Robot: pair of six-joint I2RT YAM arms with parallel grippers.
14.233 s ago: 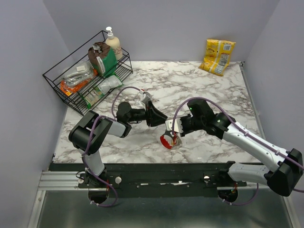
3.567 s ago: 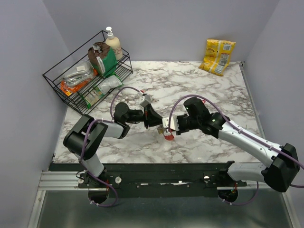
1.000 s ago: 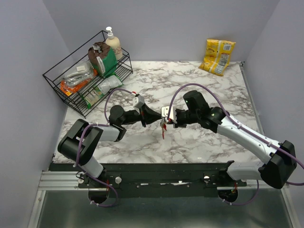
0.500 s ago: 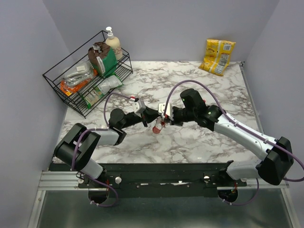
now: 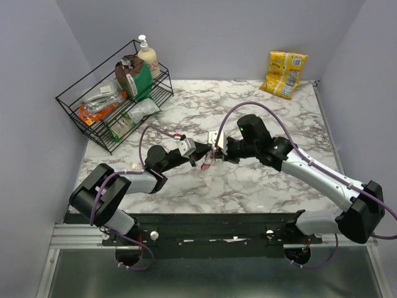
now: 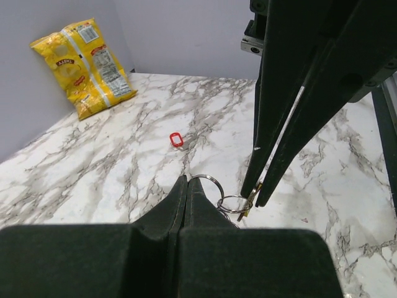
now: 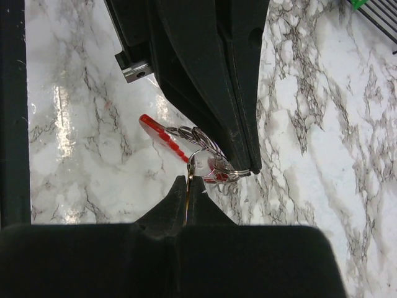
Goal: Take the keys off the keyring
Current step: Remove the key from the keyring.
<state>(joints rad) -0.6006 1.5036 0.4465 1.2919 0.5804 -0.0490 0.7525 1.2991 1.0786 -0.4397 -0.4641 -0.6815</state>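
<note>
Keyring (image 7: 197, 135): hanging above the bench (image 5: 260, 186). Left claw (image 6: 185, 181) is pinching its rings; right claw (image 7: 189, 179) is pinching a brass key (image 6: 250, 202). Handling: steadying the ring, walking key around the coil.

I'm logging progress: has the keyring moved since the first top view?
Yes. The keyring has moved away from the table's near edge, up and left toward the wire rack.

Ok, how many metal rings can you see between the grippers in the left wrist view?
2. The upper ring sits at the left gripper's shut tips; the lower ring, overlapping it, runs through the brass key pinched by the right gripper. More may be hidden behind the fingers.
</note>
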